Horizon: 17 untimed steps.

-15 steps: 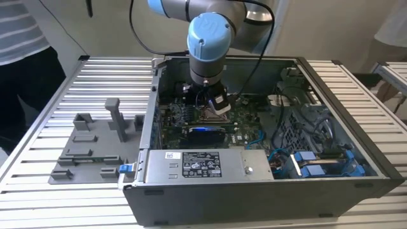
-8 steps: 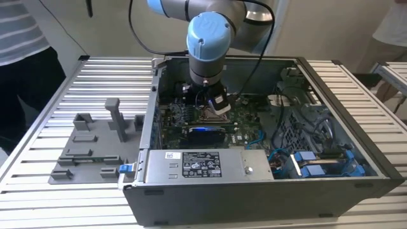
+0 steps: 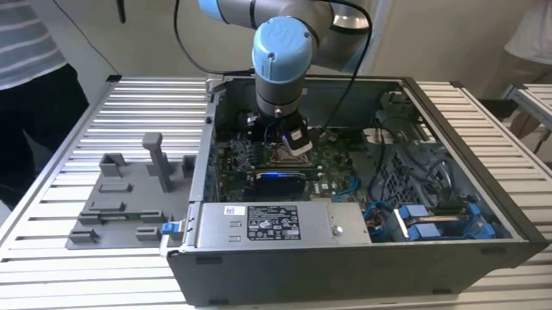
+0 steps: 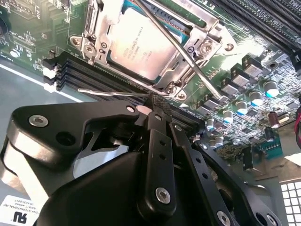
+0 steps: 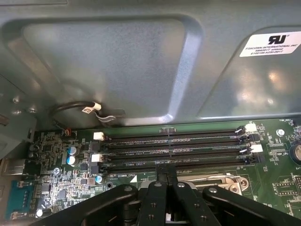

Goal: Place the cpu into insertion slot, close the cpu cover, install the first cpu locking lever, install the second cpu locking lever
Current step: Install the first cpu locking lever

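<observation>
Nearest the cameras, the gripper (image 4: 157, 101) has its two black fingers pressed together with no gap and nothing visibly pinched between them. It works as a clenched pusher, not a grasping hand. Its tip sits near the inner end of a thin wire locking lever (image 4: 113, 92), which lies low along the edge of the memory slots (image 5: 174, 153). Whether the tip bears on the wire or only stands beside it I cannot tell. The low, closed pose suits pressing a springy lever down and sideways, not lifting anything.

Just beyond, the insertion slot (image 4: 172, 88) shows its screwed metal rim. The cpu (image 4: 141, 44) lies flat inside it, silver-tan top up. The cpu cover (image 4: 107, 20) is folded down around the chip, so the chip shows through the cover's window — those two steps look done. A second, thicker lever rod (image 4: 188, 61) crosses one side of the cover at a slant. I cannot tell whether it is hooked.

Farther off, in the exterior view, the arm reaches straight down into the open computer case (image 3: 345, 258). The power supply (image 3: 267, 223) lies at six o'clock of the socket. A grey fixture tray (image 3: 121, 194) rests on the slatted table at nine o'clock of the case.
</observation>
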Available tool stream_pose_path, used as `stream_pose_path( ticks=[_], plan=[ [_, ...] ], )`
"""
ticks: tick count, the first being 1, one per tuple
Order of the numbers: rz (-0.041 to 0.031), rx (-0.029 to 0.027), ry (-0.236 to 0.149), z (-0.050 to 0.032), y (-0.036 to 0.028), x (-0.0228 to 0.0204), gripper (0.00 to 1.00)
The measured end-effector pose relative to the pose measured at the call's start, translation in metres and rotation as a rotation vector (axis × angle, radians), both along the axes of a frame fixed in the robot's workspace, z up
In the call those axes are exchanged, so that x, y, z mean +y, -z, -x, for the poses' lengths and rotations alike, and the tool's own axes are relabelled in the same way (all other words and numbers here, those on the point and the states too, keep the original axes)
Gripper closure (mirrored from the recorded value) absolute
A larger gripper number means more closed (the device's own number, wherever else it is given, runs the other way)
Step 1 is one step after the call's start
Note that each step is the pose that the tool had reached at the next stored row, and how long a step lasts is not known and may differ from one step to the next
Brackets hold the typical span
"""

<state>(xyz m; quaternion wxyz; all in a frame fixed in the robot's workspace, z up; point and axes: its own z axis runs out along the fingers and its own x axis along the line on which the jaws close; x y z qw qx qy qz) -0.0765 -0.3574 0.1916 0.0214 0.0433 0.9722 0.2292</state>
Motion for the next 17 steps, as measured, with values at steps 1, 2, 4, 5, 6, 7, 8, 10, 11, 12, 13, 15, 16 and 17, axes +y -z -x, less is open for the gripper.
stream_pose_path(
  ticks=[1,2,4,5,6,7,8,10,11,12,13,15,16,17],
  plan=[
    [-0.0001,0.0,0.0,-0.0002,0.0001,0.0003,0.89],
    [-0.0001,-0.0001,0.0,-0.0004,0.0002,0.0006,0.89],
    [-0.0003,-0.0001,0.0,-0.0014,0.0004,0.001,0.89],
    [-0.0003,-0.0001,0.0,-0.002,0.0005,0.0011,0.89],
    [-0.0003,-0.0001,0.0,-0.0025,0.0006,0.0011,0.89],
    [-0.0002,-0.0001,0.0,-0.0031,0.0007,0.0011,0.89],
    [-0.0002,-0.0001,0.0,-0.0034,0.0008,0.0011,0.89],
    [-0.0002,-0.0001,0.0,-0.0036,0.0009,0.0012,0.89],
    [-0.0002,-0.0001,0.0,-0.0036,0.0009,0.0012,0.89],
    [-0.0001,0.0,0.0,-0.0036,0.0009,0.0012,0.89],
    [-0.0002,-0.0001,0.0,-0.0037,0.0009,0.0012,0.89],
    [-0.0002,-0.0001,0.0,-0.0038,0.0011,0.0012,0.89],
    [-0.0002,-0.0001,0.0,-0.0039,0.0012,0.0012,0.89],
    [-0.0002,-0.0001,0.0,-0.0039,0.0012,0.0012,0.89]
  ],
)
